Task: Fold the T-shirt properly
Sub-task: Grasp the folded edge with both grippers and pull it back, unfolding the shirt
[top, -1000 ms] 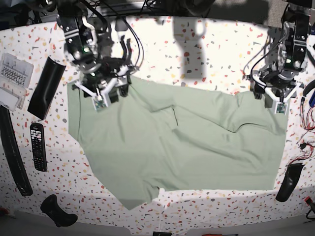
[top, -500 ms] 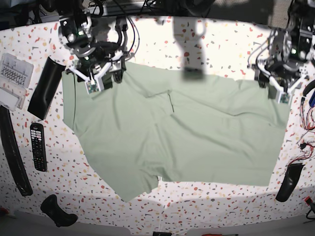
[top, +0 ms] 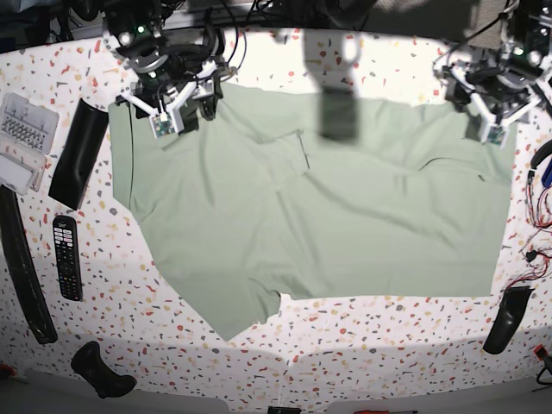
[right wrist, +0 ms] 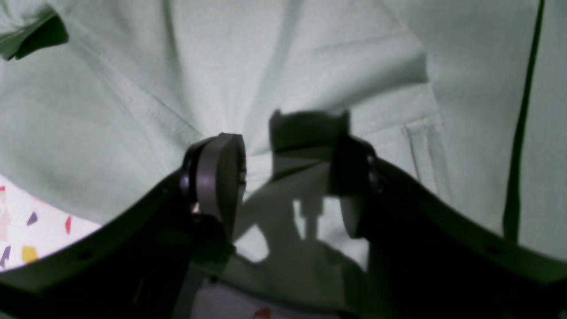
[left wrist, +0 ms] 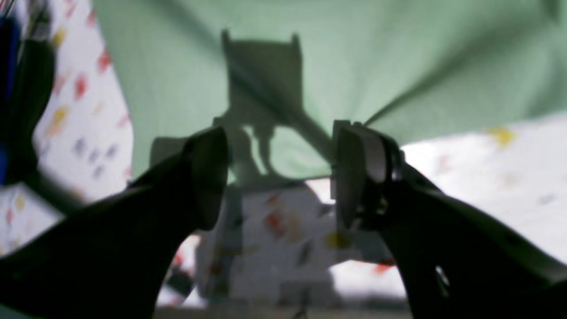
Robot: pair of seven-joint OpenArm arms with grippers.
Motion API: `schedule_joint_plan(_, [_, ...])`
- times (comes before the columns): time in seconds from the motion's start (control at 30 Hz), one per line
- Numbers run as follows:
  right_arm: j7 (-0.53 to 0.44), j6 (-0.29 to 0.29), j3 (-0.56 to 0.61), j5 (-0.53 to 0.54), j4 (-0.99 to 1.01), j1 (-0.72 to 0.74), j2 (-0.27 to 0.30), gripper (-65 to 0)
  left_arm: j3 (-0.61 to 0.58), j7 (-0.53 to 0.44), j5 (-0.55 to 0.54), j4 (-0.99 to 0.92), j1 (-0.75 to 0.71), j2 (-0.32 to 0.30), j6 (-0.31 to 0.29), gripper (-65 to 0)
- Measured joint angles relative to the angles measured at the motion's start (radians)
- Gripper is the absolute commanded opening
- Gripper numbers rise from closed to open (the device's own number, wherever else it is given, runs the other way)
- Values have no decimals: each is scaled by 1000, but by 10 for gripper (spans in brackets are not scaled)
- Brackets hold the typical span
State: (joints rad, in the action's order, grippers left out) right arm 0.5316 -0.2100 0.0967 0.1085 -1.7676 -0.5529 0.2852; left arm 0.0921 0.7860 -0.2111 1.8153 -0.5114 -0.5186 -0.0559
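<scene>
The pale sage-green T-shirt (top: 310,224) lies spread over most of the speckled table (top: 388,345), with low creases near the middle. My right gripper (top: 172,128) is at the shirt's far left corner. In the right wrist view it (right wrist: 290,177) is open just above the cloth (right wrist: 283,57), with creases running in to one finger (right wrist: 221,173). My left gripper (top: 485,128) is at the far right corner. In the left wrist view it (left wrist: 279,173) is open over the shirt's edge (left wrist: 354,57), and folds run to one fingertip (left wrist: 354,168).
On the left lie a clear plastic box (top: 23,138), a black bar (top: 79,153), a remote (top: 66,257) and a long black strip (top: 21,267). A black handle (top: 99,371) sits front left. Another black piece (top: 507,319) and cables (top: 539,250) are at the right.
Both arms have moved toward the table's far edge. The shirt's far edge went with them, and the cloth lies flatter and farther back.
</scene>
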Motion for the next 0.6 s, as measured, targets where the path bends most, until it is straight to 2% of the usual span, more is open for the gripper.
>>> schedule_joint_plan(0.17, [1, 0, 0, -3, -31, -43, 1, -321, 64, 0, 2, 0, -35, 0, 1, -290])
schedule_joint_plan(0.43, [56, -1, 0, -8, -115, -110, 1, -321, 69, 5, -46, 29, -68, 1, 0, -290])
schedule_joint_plan(0.6, [61, -3, 0, -117, -124, -121, 0, -321, 69, 8, -44, 93, -121, 1, 0, -290])
